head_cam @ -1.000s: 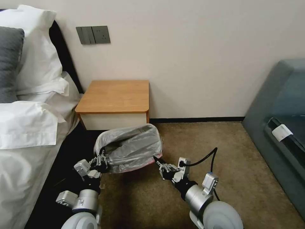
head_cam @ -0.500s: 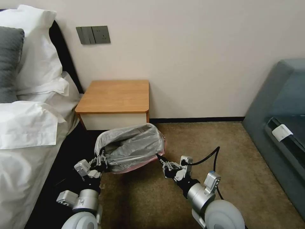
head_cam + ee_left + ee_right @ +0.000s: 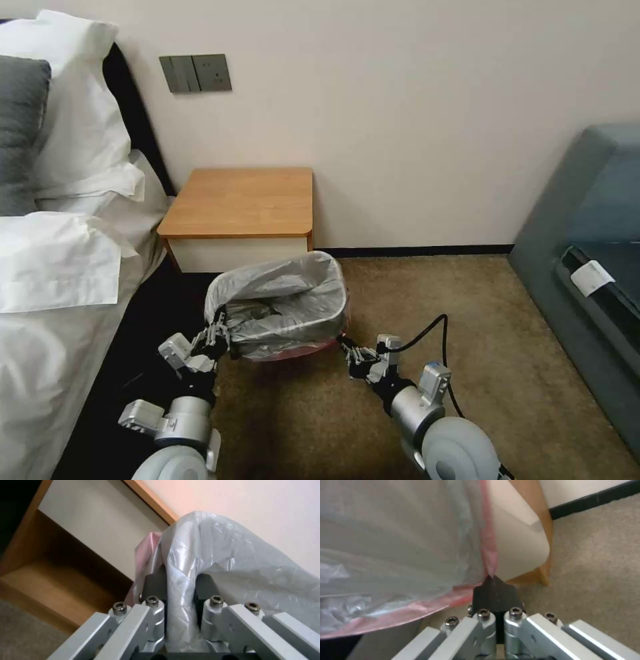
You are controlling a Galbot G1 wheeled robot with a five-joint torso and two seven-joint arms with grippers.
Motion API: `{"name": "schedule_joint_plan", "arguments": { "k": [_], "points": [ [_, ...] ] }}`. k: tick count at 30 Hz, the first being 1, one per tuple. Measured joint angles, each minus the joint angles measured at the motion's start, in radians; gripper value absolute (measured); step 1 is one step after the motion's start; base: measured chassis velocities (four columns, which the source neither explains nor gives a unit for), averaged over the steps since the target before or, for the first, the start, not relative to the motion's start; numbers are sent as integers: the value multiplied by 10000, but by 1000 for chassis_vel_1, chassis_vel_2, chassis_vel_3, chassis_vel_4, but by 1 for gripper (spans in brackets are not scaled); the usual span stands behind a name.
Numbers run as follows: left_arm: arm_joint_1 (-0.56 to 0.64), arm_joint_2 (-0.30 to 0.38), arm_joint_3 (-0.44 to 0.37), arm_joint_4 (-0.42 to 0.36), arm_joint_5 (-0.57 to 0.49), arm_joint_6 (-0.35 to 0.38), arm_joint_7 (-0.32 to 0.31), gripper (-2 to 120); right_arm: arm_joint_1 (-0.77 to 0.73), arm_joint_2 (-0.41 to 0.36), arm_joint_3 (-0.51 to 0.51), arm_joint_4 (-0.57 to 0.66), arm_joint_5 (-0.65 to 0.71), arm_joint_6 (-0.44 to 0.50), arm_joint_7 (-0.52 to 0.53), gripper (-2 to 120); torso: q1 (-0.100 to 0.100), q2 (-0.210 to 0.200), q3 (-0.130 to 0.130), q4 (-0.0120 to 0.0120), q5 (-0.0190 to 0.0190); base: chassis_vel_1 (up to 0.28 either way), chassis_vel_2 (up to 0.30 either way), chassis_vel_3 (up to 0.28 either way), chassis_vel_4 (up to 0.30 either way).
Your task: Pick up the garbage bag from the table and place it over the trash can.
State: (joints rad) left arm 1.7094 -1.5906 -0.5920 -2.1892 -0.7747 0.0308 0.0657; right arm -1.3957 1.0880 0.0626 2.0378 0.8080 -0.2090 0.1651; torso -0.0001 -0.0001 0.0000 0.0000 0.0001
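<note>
**Two grippers stretch the bag over the bin**

The garbage bag lies draped over the trash can, on the carpet before the table. The left gripper and right gripper each pinch its rim, jaws clamped on plastic. Best to pull evenly downward, gently, so the thin film does not tear.

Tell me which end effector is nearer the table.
Left. The left end effector grips the garbage bag below the table front. The right end effector pinches the bag's pink edge farther out over the carpet.
</note>
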Motion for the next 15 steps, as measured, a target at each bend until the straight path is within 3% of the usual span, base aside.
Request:
{"name": "schedule_joint_plan", "arguments": {
  "k": [9,15],
  "points": [
    [48,-144,-35,-121,-155,65,-64,11,-52,-60,58,-390,-668,203,-313,0,1,0,0,0,0,0,0,0,0],
    [-152,81,-379,21,-114,314,-421,11,-564,-414,400,-220,-1358,363,-1116,18,1,0,0,1,-2,0,0,0,0]
  ]
}}
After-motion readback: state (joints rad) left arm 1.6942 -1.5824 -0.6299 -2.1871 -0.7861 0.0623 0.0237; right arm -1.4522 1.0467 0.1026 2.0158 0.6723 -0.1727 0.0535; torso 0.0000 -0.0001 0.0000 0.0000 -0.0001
